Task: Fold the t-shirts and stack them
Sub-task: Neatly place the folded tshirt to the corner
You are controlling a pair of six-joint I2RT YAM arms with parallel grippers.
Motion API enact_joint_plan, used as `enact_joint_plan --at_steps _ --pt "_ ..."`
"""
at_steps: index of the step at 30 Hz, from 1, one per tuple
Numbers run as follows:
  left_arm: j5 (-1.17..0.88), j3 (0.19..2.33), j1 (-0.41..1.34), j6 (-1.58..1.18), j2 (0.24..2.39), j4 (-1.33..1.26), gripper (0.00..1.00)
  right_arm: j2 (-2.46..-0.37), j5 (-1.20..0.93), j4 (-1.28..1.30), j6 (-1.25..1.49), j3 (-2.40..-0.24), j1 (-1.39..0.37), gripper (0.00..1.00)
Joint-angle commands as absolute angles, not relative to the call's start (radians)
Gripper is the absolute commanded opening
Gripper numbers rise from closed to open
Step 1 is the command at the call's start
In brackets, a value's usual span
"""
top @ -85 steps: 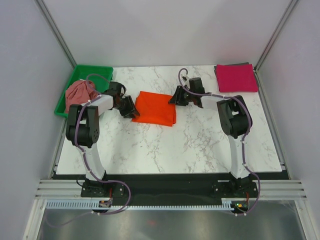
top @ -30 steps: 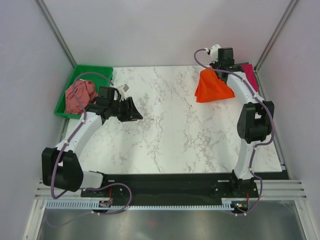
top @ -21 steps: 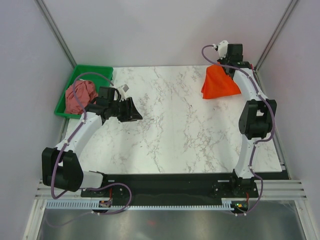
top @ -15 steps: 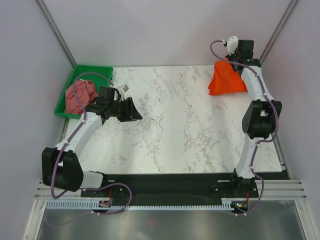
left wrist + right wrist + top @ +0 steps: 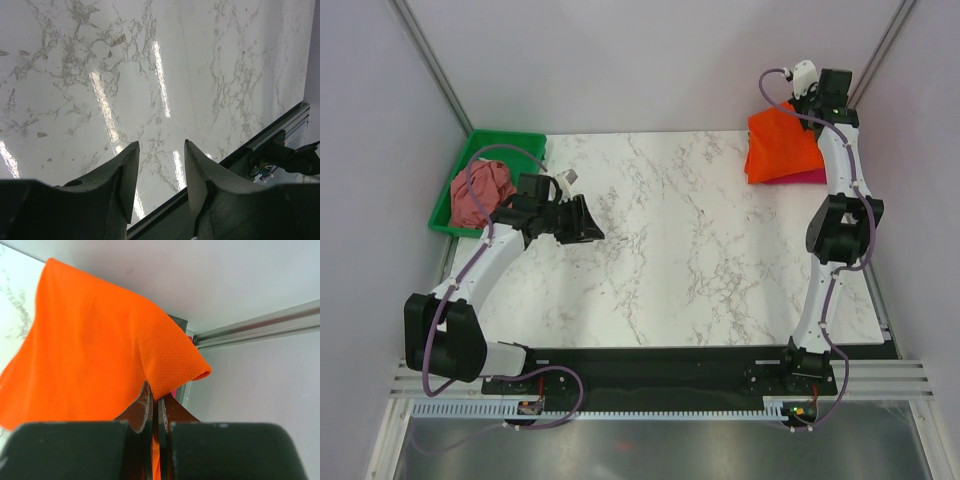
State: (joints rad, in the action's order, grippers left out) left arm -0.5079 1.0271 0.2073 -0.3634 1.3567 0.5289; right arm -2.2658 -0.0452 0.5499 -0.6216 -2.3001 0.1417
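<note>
clamped in the right end effector (image 5: 154, 405), the bright orange cloth t-shirt (image 5: 778, 142) hangs directly over the folded magenta-pink t-shirt (image 5: 810, 178) at one o'clock; the left end effector (image 5: 159, 150) gapes open, empty.

**Orange t-shirt hung over the magenta one, far across the bench from the green tray**

The right arm stretches to the back corner of the bench (image 5: 670, 260) opposite the green tray (image 5: 510, 142). Its gripper (image 5: 812, 100) grips the top of the orange t-shirt (image 5: 780, 145). The shirt drapes loosely over the folded magenta t-shirt (image 5: 805, 179), of which only a thin pink strip shows along the lower edge. The dusty rose t-shirt (image 5: 480, 192) lies crumpled inside the tray. The left gripper (image 5: 588, 222) hovers over bare marble near the tray, on its bench-centre side, carrying nothing.
</note>
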Motion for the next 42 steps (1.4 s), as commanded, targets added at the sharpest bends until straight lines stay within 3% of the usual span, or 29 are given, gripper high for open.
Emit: enact_joint_plan --at_steps 1,7,10,13,14,16,17,20,23,28,31,42 --pt "-0.511 1.029 0.21 -0.319 1.367 0.517 0.49 -2.365 -0.042 0.509 -0.637 -2.381 0.161 0.0" --pt "-0.511 1.023 0.21 -0.319 1.376 0.515 0.49 -2.526 0.11 0.318 -0.606 -2.462 0.192 0.0" --pt "-0.509 1.02 0.21 -0.318 1.374 0.515 0.49 -2.586 0.181 0.175 -0.578 -2.464 0.207 0.17" --pt "-0.518 1.02 0.212 -0.314 1.385 0.515 0.5 -2.605 0.241 0.094 -0.571 -2.461 0.21 0.23" --pt "-0.526 1.02 0.212 -0.313 1.388 0.517 0.5 -2.602 0.251 0.078 -0.565 -2.462 0.21 0.38" --pt "-0.531 1.022 0.212 -0.313 1.391 0.517 0.5 -2.596 0.281 0.046 -0.542 -2.461 0.212 0.47" --pt "-0.535 1.022 0.212 -0.311 1.391 0.514 0.5 -2.583 0.284 0.037 -0.529 -2.451 0.212 0.58" --pt "-0.537 1.019 0.212 -0.311 1.381 0.515 0.5 -2.54 0.293 0.029 -0.489 -2.401 0.209 0.66" --pt "-0.529 1.014 0.213 -0.31 1.362 0.514 0.5 -2.493 0.296 0.04 -0.402 -2.355 0.207 0.63" --pt "-0.543 1.025 0.213 -0.311 1.353 0.514 0.5 -2.355 0.167 0.066 -0.213 -2.203 0.201 0.37" --pt "-0.548 1.023 0.213 -0.311 1.347 0.515 0.5 -2.271 0.091 0.075 -0.097 -2.061 0.198 0.28" --pt "-0.575 1.019 0.213 -0.318 1.316 0.506 0.5 -2.158 0.123 0.156 -0.034 -1.835 0.215 0.2"
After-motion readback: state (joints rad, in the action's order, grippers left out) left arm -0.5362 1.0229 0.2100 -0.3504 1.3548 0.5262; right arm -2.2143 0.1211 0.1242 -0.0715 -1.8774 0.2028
